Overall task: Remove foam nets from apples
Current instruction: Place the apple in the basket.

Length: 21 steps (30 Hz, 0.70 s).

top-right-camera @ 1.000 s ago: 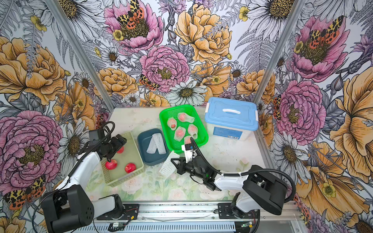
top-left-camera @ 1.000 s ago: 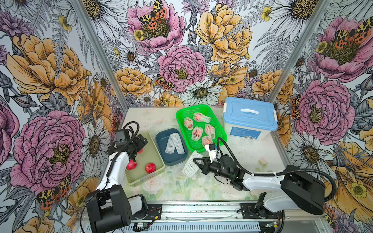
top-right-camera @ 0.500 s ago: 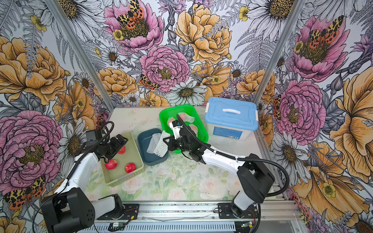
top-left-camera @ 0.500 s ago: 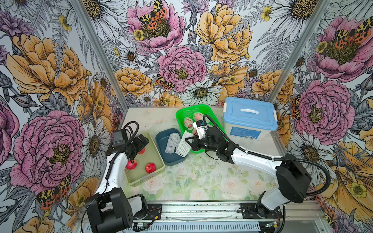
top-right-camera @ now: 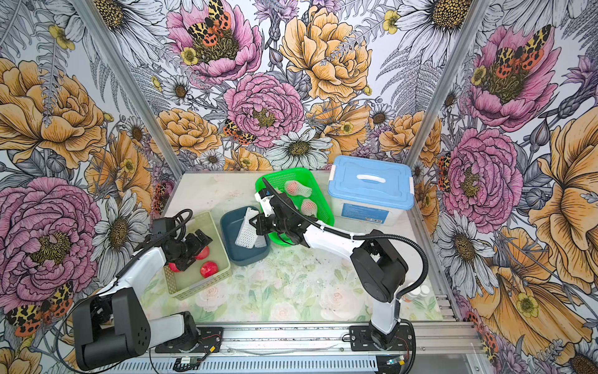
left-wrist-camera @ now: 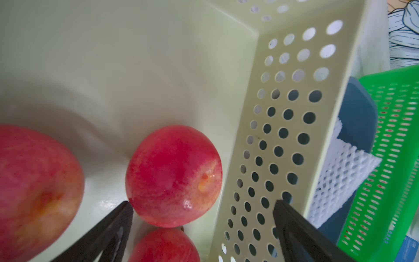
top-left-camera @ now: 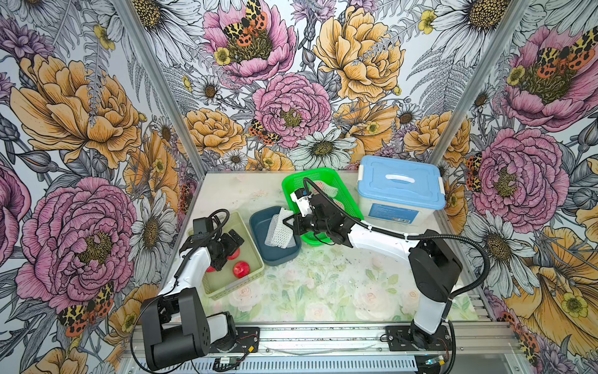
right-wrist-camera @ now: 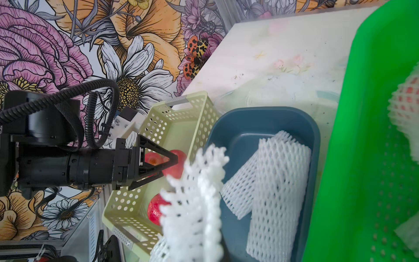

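Apples [top-left-camera: 241, 269] in beige basket [top-left-camera: 236, 286], left gripper [top-left-camera: 230, 248] agape; nets [right-wrist-camera: 278, 181] in blue tub [right-wrist-camera: 249, 118], another net [right-wrist-camera: 192, 211] clamped by right gripper [top-left-camera: 287, 224]

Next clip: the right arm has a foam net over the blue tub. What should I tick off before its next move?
1. Right gripper shut on the foam net: ok.
2. Held net above the blue tub in both top views: ok.
3. Held net empty, no apple inside: ok, it looks all white.
4. Left gripper open inside the beige basket: ok.
5. Left fingertips clear of the bare apples: cannot tell; one tip sits right at an apple.
6. Netted apples waiting in the green basket: ok.
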Each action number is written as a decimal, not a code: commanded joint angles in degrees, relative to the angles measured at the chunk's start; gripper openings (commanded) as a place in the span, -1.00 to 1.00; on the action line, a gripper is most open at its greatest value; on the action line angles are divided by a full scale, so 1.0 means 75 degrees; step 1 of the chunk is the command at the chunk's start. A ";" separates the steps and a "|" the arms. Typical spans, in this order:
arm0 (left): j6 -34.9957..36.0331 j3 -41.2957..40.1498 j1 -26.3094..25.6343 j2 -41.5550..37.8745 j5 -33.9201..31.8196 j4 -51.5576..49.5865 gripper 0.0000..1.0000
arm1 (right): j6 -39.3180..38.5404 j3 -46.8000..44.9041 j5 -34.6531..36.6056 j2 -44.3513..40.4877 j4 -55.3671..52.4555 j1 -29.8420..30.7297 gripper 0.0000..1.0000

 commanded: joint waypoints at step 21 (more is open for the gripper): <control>0.0236 0.0390 -0.0172 -0.1503 0.0331 0.0402 0.69 | -0.0300 0.1432 -0.0283 0.1390 -0.0502 0.0019 -1.00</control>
